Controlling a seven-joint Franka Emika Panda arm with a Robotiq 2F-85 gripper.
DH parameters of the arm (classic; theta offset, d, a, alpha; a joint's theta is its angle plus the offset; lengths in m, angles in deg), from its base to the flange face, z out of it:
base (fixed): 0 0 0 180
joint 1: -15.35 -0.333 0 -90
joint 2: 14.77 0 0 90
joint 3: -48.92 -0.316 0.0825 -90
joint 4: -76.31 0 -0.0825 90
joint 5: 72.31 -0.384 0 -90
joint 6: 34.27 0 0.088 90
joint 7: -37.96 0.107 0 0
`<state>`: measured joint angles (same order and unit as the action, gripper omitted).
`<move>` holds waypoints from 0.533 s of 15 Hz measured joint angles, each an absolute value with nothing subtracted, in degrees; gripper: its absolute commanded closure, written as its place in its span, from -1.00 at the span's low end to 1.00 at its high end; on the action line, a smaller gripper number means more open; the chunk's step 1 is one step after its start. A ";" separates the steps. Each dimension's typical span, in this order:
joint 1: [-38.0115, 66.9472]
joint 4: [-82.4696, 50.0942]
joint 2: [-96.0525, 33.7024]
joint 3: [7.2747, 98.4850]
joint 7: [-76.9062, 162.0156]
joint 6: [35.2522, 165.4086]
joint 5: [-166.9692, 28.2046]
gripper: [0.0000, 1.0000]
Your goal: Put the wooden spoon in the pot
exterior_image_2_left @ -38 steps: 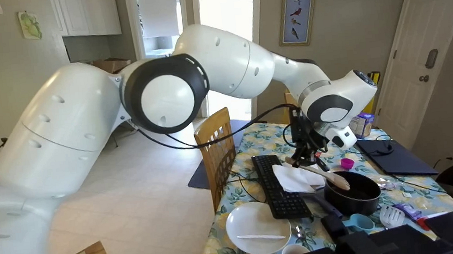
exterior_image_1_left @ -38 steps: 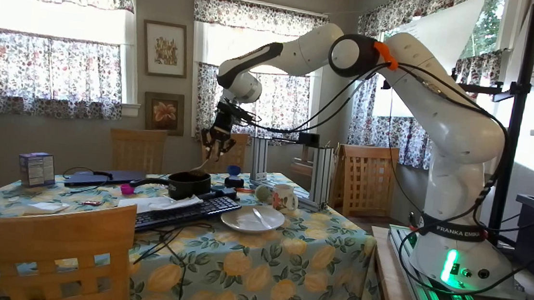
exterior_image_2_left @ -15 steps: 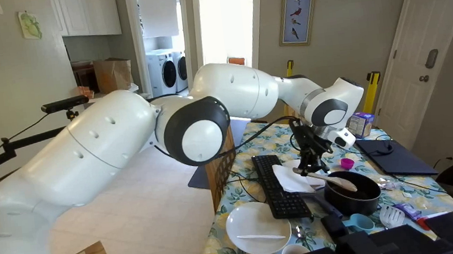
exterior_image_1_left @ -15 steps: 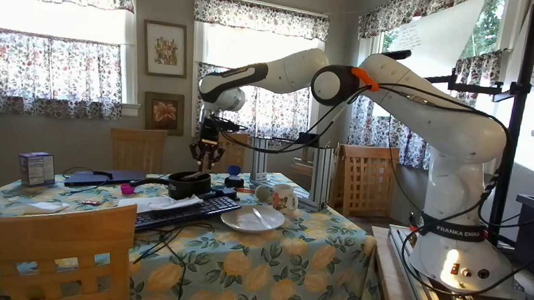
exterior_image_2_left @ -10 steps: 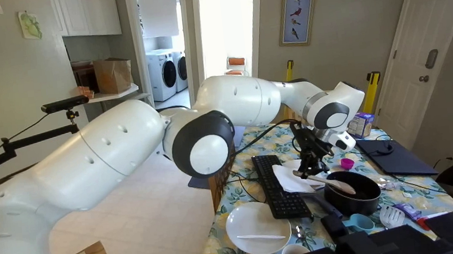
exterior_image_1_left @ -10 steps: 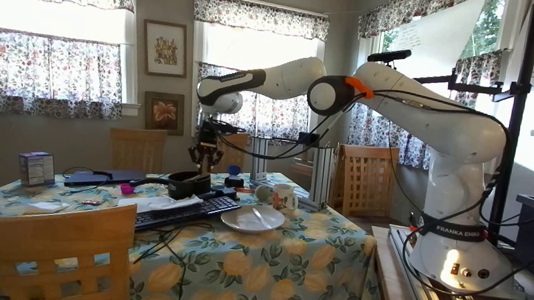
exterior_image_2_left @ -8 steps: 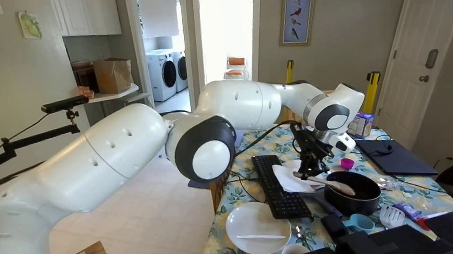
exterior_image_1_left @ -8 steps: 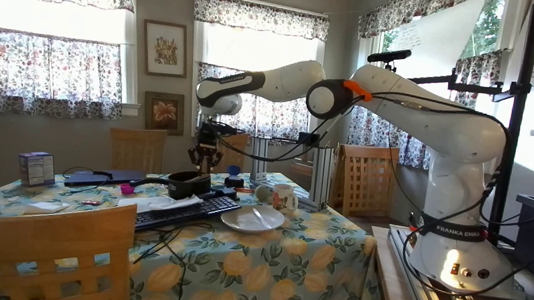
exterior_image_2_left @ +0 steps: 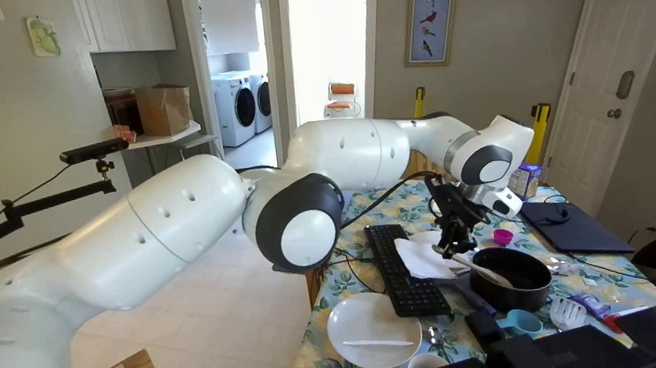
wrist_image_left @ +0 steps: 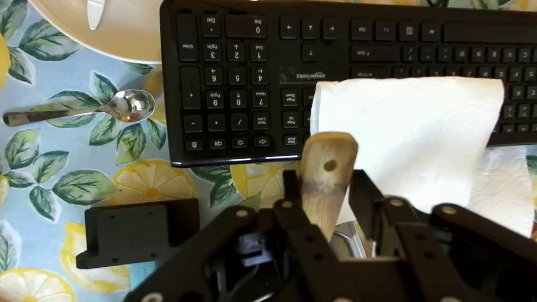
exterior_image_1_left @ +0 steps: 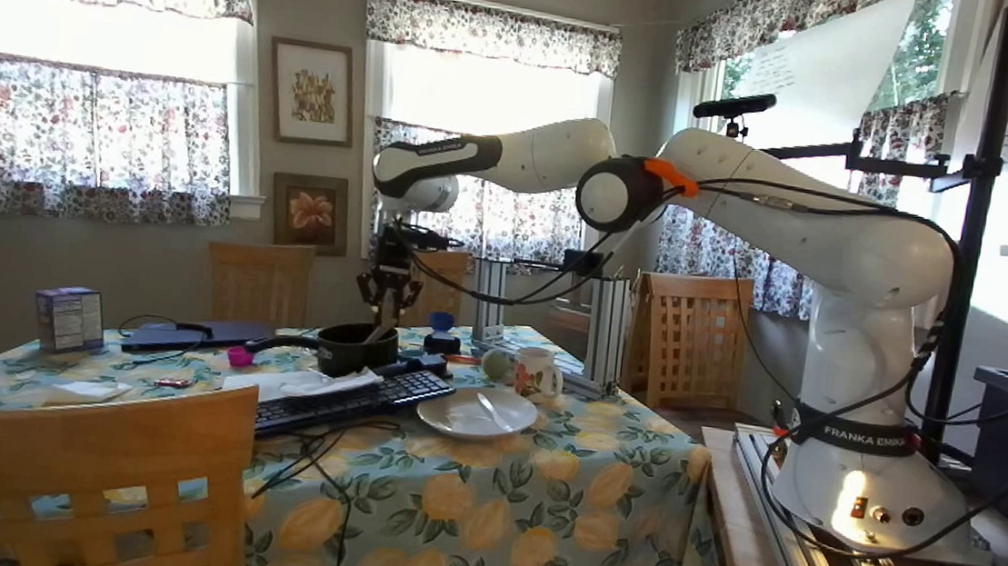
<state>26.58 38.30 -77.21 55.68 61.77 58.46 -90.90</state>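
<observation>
The wooden spoon (wrist_image_left: 329, 155) has its handle end between the fingers of my gripper (wrist_image_left: 325, 180). The jaws are close around the handle, with a small gap showing lower on one side. In an exterior view, the spoon (exterior_image_2_left: 498, 277) slants down from the gripper (exterior_image_2_left: 452, 249) over the near rim, with its head inside the black pot (exterior_image_2_left: 514, 298). In an exterior view, the gripper (exterior_image_1_left: 386, 312) is just above the pot (exterior_image_1_left: 347, 356), and the spoon (exterior_image_1_left: 375, 334) enters its mouth. The lower end of the spoon is partly hidden by the pot wall.
A black keyboard (exterior_image_2_left: 401, 274), a folded paper towel (exterior_image_2_left: 424, 259) and a white plate (exterior_image_2_left: 348, 322) with a white knife lie beside the pot. A blue measuring cup (exterior_image_2_left: 522, 322), a slotted spatula (exterior_image_2_left: 567, 312) and a pink cup (exterior_image_2_left: 502, 237) are near it. The pot's handle (exterior_image_1_left: 284, 343) sticks out.
The arm has come down toward the pot over the last seconds. In the last half second the spoon has tilted steeper, its head lower in the pot, and the gripper has shifted slightly.
</observation>
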 measured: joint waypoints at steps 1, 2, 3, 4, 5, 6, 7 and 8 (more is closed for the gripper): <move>26.54 38.74 -77.18 55.68 61.76 58.44 -90.90 -0.52; 26.44 39.21 -77.16 55.67 61.74 58.42 -90.90 -0.64; 26.31 39.57 -77.08 55.66 61.67 58.38 -90.90 -0.80; 26.11 39.93 -76.97 55.66 61.60 58.21 -90.90 -0.93; 25.86 40.29 -76.86 55.67 61.57 58.06 -90.90 -0.98; 25.57 40.75 -76.79 55.68 61.51 57.85 -90.90 -1.00; 25.23 40.98 -76.62 55.72 61.34 57.73 -90.90 -1.00; 24.83 41.09 -76.31 55.79 61.00 57.54 -90.83 -1.00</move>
<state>24.83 41.09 -76.31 55.79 61.00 57.54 -90.83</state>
